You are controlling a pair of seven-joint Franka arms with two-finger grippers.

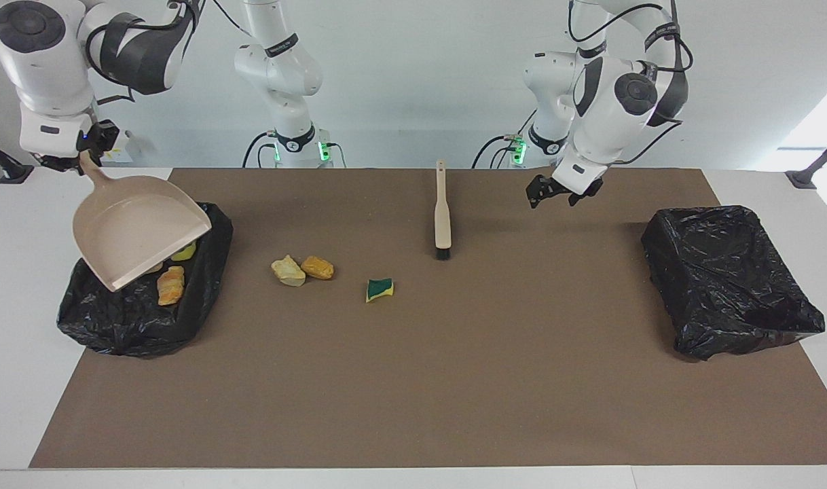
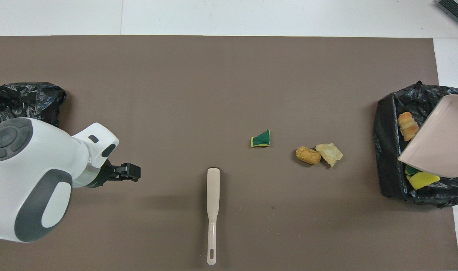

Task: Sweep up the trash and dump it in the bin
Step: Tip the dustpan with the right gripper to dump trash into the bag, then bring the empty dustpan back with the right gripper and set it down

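Overhead, right gripper [image 1: 81, 159] clenched on tilted dustpan [image 1: 132, 231] handle; left gripper [image 1: 556, 193] released, raised over mat [image 1: 454, 380].

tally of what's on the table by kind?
Bins lined with black bags: 2
Dustpan: 1
Brush: 1
Sponge scraps in view: 2
Bread-like lumps in view: 3
Total: 9; the dustpan may hide more in its bin.
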